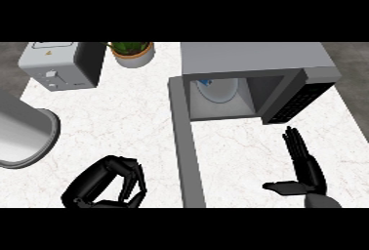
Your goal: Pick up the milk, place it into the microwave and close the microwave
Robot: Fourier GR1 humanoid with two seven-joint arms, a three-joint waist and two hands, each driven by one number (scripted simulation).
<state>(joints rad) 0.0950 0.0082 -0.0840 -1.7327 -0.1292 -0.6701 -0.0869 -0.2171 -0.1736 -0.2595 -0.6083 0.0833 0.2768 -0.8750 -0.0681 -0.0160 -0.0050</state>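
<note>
The microwave (252, 57) stands at the back right with its cavity open. Its grey door (184, 146) is swung out toward me, seen edge-on as a long strip. Inside the cavity sits the milk (217, 91), a white carton with a blue mark, toward the left side. My right hand (304, 166) is in front of the microwave, right of the door, fingers straight and pointing away, thumb out to the left, holding nothing. My left hand (108, 188) rests low on the counter, left of the door, fingers curled with nothing in them.
A silver toaster (61, 66) stands at the back left with a potted plant (132, 52) beside it. A large grey round vessel (22, 132) juts in from the left edge. The microwave's dark control panel (297, 100) sticks out at the right.
</note>
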